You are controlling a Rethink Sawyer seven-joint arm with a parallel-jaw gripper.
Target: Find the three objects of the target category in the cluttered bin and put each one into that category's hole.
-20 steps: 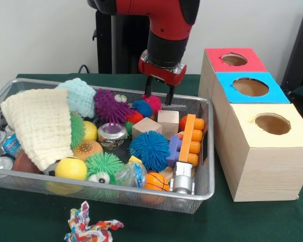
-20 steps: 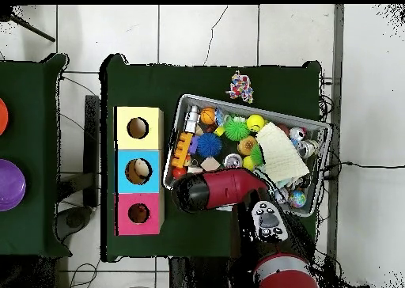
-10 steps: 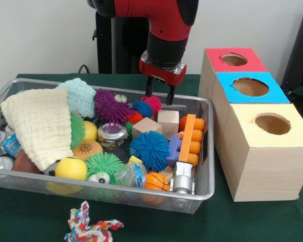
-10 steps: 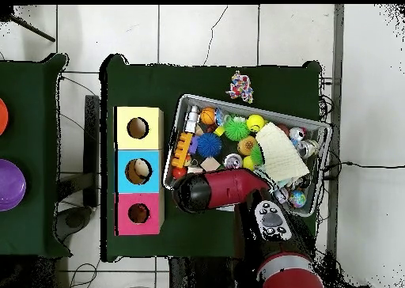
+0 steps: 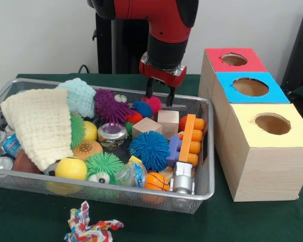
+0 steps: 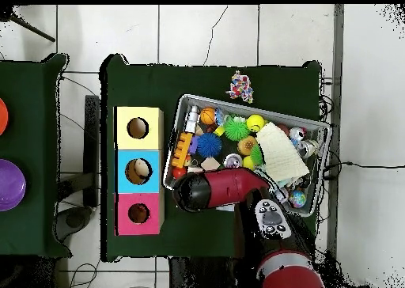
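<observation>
Front view shows the bin (image 5: pixel 50 187), a wide wire-mesh basket, on the green table (image 5: pixel 252 222), crowded with toys. Just beside its right end stand three wooden boxes in a row; the farthest has a red top, and the hole (image 5: pixel 234 59) in that top is round and dark. The blue-topped box (image 5: pixel 250 86) comes next, and the yellow-topped box (image 5: pixel 265 151) is nearest the camera.

The gripper (image 5: pixel 159 99) hangs from the red arm (image 5: pixel 166 30) over the bin's far right corner. Its two dark fingers point down, spread apart, with nothing between them. Their tips are just above a pink spiky ball (image 5: pixel 152 103) that lies against the far wall of the bin.

Near that ball lie a small blue spiky ball (image 5: pixel 141 108) and a purple fuzzy toy (image 5: pixel 110 106) with eyes. Two wooden cubes (image 5: pixel 167 122) sit nearer the middle, with a large blue spiky ball (image 5: pixel 149 149) in front of them. An orange and purple block toy (image 5: pixel 188 139) lies along the right side. A cream knitted cloth (image 5: pixel 40 125) covers much of the left half, with a pale blue knitted ball (image 5: pixel 81 97) behind it. A rope toy (image 5: pixel 88 228) lies on the table outside the bin, at the front.

In the overhead view the arm covers the bin's edge (image 6: pixel 176 142) closest to the robot's base, and the red-topped box's hole (image 6: pixel 139 214) sits nearest the robot's base.
</observation>
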